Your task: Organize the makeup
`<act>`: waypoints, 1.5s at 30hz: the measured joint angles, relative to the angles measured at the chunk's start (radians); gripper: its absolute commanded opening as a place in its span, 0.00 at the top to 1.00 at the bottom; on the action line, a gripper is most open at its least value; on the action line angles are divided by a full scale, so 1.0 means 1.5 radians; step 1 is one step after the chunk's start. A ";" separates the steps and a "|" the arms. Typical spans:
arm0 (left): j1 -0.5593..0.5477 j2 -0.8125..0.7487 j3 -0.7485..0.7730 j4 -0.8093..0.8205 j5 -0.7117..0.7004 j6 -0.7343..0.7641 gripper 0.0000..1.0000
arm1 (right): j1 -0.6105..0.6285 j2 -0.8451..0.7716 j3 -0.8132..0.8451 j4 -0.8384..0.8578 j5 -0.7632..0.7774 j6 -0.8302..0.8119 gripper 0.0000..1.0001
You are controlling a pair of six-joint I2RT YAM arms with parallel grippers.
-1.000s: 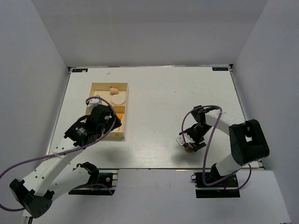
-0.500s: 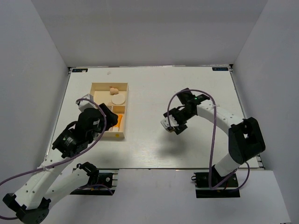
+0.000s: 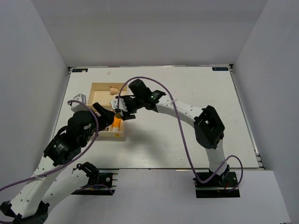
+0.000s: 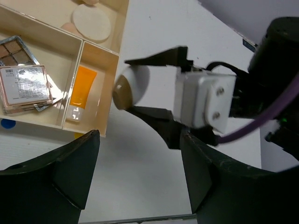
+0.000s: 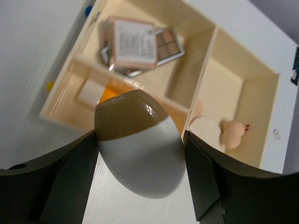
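Looking down from the top view: one pale wooden box [image 3: 108,84] on the left half of the white counter [image 3: 187,135], with one orange tube [image 3: 115,124] in its near right compartment and one peach sponge [image 3: 113,90] in the far compartment. At the box's right wall, the right gripper [image 3: 120,111], clenched on one white-tan egg [image 3: 118,114], only the tan end showing.

Turning to the left wrist view: left gripper [image 4: 140,140] released, its two fingers [image 4: 63,172] spread wide with nothing between them. Beyond them, the right gripper pinching the egg from above and below, held in the air just beside the box's right wall, tan end toward the box. Inside the box, counted: one tube, white cap nearest; two palettes sharing one compartment, a label-backed palette [image 4: 25,84] overlapping a brown-shade palette [image 4: 16,46]; one round cream puff [image 4: 91,29] in the compartment beyond.

Ending with the right wrist view: one egg filling the middle, tan end up, gripped on both sides. Behind it, three compartments of the box: two palettes in one, one tube in the next, one sponge beside the blurred puff in the third.
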 measured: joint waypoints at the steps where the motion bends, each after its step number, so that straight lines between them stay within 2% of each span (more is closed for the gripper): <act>1: 0.000 -0.007 0.000 -0.001 -0.002 0.000 0.21 | 0.007 0.018 0.025 0.019 0.005 0.024 0.85; 4: 0.001 -0.029 0.003 -0.003 -0.005 0.001 0.21 | 0.023 0.062 0.076 0.071 0.014 0.096 0.83; 10: 0.001 -0.050 0.006 -0.001 -0.016 0.008 0.21 | 0.029 0.104 0.082 0.141 0.017 0.241 0.82; 13: 0.001 -0.055 0.006 0.002 -0.017 0.009 0.20 | 0.028 0.120 0.082 0.156 0.020 0.305 0.76; 16: 0.001 -0.055 0.006 0.003 -0.017 0.010 0.20 | 0.024 0.133 0.082 0.166 0.020 0.362 0.62; 17: 0.001 -0.055 0.006 0.003 -0.017 0.010 0.20 | 0.024 0.136 0.081 0.170 0.020 0.377 0.51; 19: 0.001 -0.055 0.006 0.003 -0.017 0.010 0.21 | 0.022 0.140 0.079 0.175 0.019 0.399 0.40; 20: 0.001 -0.055 0.006 0.003 -0.017 0.010 0.20 | 0.021 0.142 0.078 0.176 0.019 0.406 0.30; 22: 0.001 -0.055 0.006 0.003 -0.017 0.010 0.20 | 0.021 0.144 0.076 0.180 0.017 0.420 0.21; 23: 0.001 -0.055 0.006 0.003 -0.017 0.010 0.20 | 0.020 0.144 0.075 0.181 0.017 0.424 0.11; 37: 0.001 -0.057 0.008 0.003 -0.011 0.010 0.20 | -0.021 0.113 0.062 0.187 0.010 0.468 0.11; 45: 0.001 -0.056 -0.011 0.032 0.021 0.010 0.18 | -0.101 -0.031 0.063 0.048 0.159 0.517 0.11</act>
